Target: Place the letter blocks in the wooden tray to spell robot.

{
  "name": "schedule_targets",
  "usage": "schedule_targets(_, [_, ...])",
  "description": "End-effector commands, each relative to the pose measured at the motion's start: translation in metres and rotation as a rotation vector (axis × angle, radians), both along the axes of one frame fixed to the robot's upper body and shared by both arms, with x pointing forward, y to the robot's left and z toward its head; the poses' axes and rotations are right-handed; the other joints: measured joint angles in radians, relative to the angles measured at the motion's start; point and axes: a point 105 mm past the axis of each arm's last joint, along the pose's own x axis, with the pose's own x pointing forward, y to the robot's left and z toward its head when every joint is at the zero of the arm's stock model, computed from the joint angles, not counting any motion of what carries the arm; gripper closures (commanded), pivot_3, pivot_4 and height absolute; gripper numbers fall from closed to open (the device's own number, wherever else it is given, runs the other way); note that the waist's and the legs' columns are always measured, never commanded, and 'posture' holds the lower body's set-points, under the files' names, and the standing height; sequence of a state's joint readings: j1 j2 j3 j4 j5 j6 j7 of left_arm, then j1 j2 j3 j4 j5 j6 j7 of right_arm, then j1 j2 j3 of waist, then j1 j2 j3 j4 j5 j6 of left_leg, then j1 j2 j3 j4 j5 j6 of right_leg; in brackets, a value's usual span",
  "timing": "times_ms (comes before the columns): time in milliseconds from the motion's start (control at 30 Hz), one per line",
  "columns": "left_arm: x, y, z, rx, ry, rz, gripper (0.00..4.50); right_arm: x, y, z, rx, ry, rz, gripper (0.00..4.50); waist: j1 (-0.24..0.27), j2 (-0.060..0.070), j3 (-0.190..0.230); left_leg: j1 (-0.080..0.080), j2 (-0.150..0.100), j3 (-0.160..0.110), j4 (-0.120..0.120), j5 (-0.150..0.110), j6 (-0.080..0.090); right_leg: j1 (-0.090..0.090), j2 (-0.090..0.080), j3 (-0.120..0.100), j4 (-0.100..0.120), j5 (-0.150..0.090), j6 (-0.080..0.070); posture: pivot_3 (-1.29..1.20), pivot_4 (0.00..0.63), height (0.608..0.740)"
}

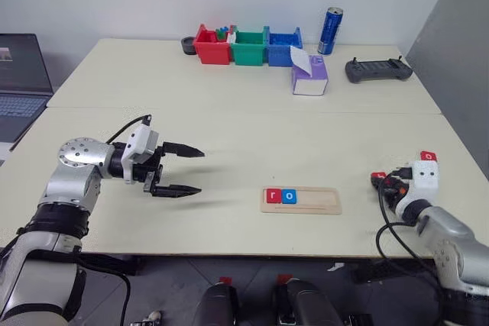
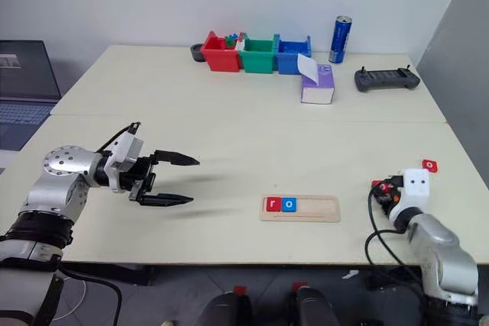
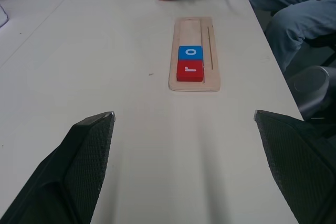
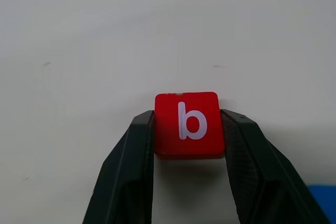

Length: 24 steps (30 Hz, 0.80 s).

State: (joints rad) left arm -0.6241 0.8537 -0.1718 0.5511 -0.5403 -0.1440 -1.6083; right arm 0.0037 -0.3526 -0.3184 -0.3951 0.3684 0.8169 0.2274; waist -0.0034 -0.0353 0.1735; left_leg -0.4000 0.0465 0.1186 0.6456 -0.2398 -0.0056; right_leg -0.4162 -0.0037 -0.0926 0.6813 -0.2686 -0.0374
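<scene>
The wooden tray [image 1: 301, 200] lies near the table's front edge, right of centre. A red "r" block [image 1: 273, 195] and a blue "o" block [image 1: 289, 196] sit side by side at its left end. To the tray's right, my right gripper [image 4: 189, 124] is shut on a red "b" block [image 4: 189, 123], held low over the table. Another red block [image 1: 429, 156] lies just beyond that hand. My left gripper [image 1: 200, 171] hovers open and empty to the left of the tray, pointing towards it.
Red, green and blue bins [image 1: 247, 46] stand at the back with a blue can [image 1: 330, 30], a tissue box [image 1: 309, 75] and a black controller [image 1: 378, 70]. A laptop [image 1: 19, 82] sits far left. A person's legs [image 3: 294, 9] are beside the table's near edge. A blue corner [image 4: 321, 203] shows by my right gripper.
</scene>
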Motion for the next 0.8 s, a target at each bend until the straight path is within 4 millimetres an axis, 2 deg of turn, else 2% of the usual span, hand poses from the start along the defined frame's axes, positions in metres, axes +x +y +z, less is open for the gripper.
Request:
schedule_targets(33, [0.004, -0.004, 0.006, 0.002, -0.035, -0.021, 0.0, -0.01, 0.017, 0.006, -0.001, -0.009, 0.019, 3.04, 0.0, 0.0, 0.0, 0.0, 0.0, 0.0, 0.0, 0.0, 0.0, 0.0, 0.0, 0.0, 0.0, 0.0, 0.0, 0.0, 0.15, 0.74])
schedule_targets(100, [0.006, -0.005, 0.006, 0.003, -0.038, -0.021, 0.0, -0.012, 0.019, 0.001, -0.009, 0.011, 0.014, 3.04, 0.0, 0.0, 0.0, 0.0, 0.0, 0.0, 0.0, 0.0, 0.0, 0.0, 0.0, 0.0, 0.0, 0.0, 0.0, 0.0, 0.15, 0.74])
schedule_targets(300, [0.009, -0.006, 0.008, 0.002, -0.048, -0.022, 0.0, -0.011, 0.019, -0.003, -0.01, 0.013, 0.014, 1.0, 0.0, -0.001, 0.0, 0.0, 0.0, 0.0, 0.0, 0.0, 0.0, 0.0, 0.0, 0.0, 0.0, 0.0, 0.0, 0.0, 0.15, 0.74])
schedule_targets(367, [0.009, -0.005, 0.008, -0.001, -0.049, -0.021, 0.0, -0.01, 0.018, 0.005, -0.015, -0.017, 0.039, 0.31, 0.0, -0.001, -0.001, 0.0, -0.001, 0.0, 0.0, 0.0, 0.0, 0.0, 0.0, 0.0, 0.0, 0.0, 0.0, 0.0, 0.15, 0.74])
schedule_targets(400, [0.009, -0.005, 0.008, -0.002, -0.049, -0.021, 0.0, -0.009, 0.019, 0.015, -0.006, -0.058, 0.076, 0.02, 0.0, -0.001, -0.001, 0.0, -0.001, 0.0, 0.0, 0.0, 0.0, 0.0, 0.0, 0.0, 0.0, 0.0, 0.0, 0.0, 0.15, 0.74])
schedule_targets(500, [0.007, -0.004, 0.009, -0.005, -0.052, -0.02, 0.0, -0.011, 0.022, 0.049, -0.006, -0.183, 0.24, 0.02, 0.0, -0.001, 0.0, 0.0, -0.001, 0.0, 0.0, 0.0, 0.0, 0.0, 0.0, 0.0, 0.0, 0.0, 0.0, 0.0, 0.15, 0.74])
schedule_targets(600, [0.006, -0.003, 0.009, -0.006, -0.053, -0.019, 0.0, -0.013, 0.013, 0.07, -0.041, -0.203, 0.417, 0.02, 0.0, -0.001, 0.0, 0.0, -0.001, 0.0, 0.0, 0.0, 0.0, 0.0, 0.0, 0.0, -0.001, 0.0, 0.0, 0.0, 0.15, 0.74])
schedule_targets(700, [0.004, -0.001, 0.01, -0.007, -0.053, -0.015, 0.0, -0.015, 0.007, 0.076, -0.086, -0.126, 0.63, 0.02, 0.0, -0.001, 0.0, 0.0, -0.001, -0.001, 0.0, 0.0, 0.0, 0.001, 0.001, -0.001, -0.001, 0.0, 0.0, 0.0, 0.15, 0.74])
schedule_targets(800, [0.003, 0.0, 0.01, -0.007, -0.052, -0.011, 0.0, -0.012, -0.004, 0.065, -0.169, 0.011, 0.813, 0.02, 0.0, -0.001, 0.0, 0.0, -0.001, -0.001, 0.0, 0.0, 0.001, 0.001, 0.001, -0.002, -0.001, 0.0, 0.0, 0.0, 0.15, 0.74])
